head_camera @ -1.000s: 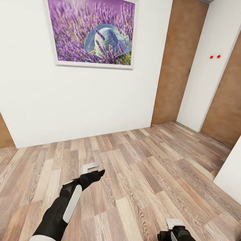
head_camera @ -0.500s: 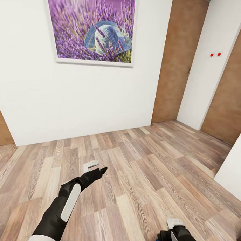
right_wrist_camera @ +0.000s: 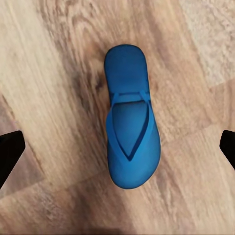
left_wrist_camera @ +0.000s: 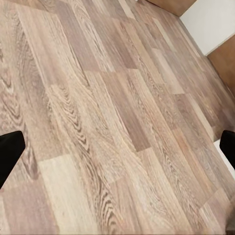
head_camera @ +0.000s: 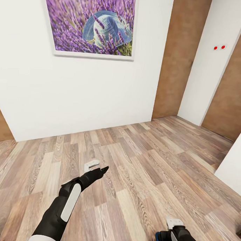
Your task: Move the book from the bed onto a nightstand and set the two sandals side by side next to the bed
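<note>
One bright blue sandal (right_wrist_camera: pixel 129 132) lies flat on the wood-plank floor, straps up, straight below my right gripper (right_wrist_camera: pixel 117 149). That gripper is open, its dark fingertips (right_wrist_camera: pixel 10 152) far apart on either side of the sandal and above it. In the head view a sliver of this sandal (head_camera: pixel 158 240) peeks out beside my right wrist (head_camera: pixel 174 232) at the bottom edge. My left gripper (head_camera: pixel 103 168) reaches forward over bare floor, open and empty. The bed, the book, the nightstands and the other sandal are out of view.
A white wall (head_camera: pixel 83 98) with a framed lavender picture (head_camera: pixel 91 22) stands close ahead. Brown wooden door panels (head_camera: pixel 179 56) and a white wall corner (head_camera: pixel 234 153) are to the right. Plank floor (head_camera: pixel 150 164) stretches between them.
The whole head view has shifted a little, so the camera moved. A bit more of the blue sandal shows by my right wrist. Both arms keep their poses.
</note>
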